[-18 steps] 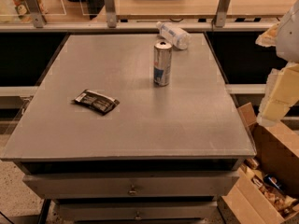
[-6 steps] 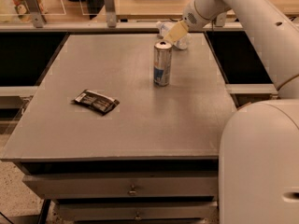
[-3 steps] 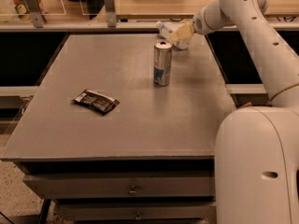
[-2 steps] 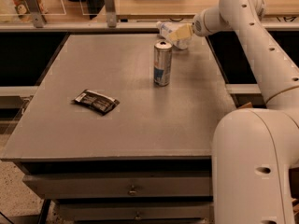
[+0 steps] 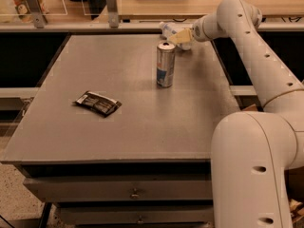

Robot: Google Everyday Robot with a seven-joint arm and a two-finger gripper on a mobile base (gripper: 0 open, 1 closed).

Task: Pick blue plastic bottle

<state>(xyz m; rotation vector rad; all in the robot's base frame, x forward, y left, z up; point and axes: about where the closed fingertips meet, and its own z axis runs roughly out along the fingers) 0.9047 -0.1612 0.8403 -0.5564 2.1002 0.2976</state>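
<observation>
The blue plastic bottle (image 5: 171, 31) lies on its side at the far edge of the grey table (image 5: 128, 127), right of centre, pale and clear with a white cap end pointing left. My gripper (image 5: 179, 38) reaches in from the right and sits right at the bottle, its tan fingers (image 5: 182, 37) over the bottle's right part and hiding it. The silver-and-blue drink can (image 5: 165, 64) stands upright just in front of the bottle and gripper.
A dark snack packet (image 5: 98, 103) lies at the table's left middle. My white arm (image 5: 266, 75) runs down the right side. A railing with posts (image 5: 111, 6) and a wooden counter stand behind the table. Drawers (image 5: 135, 193) are below the front edge.
My arm swung in from the right and reached the bottle; over the last second the gripper settled slightly lower onto it. The can, packet and bottle have not moved.
</observation>
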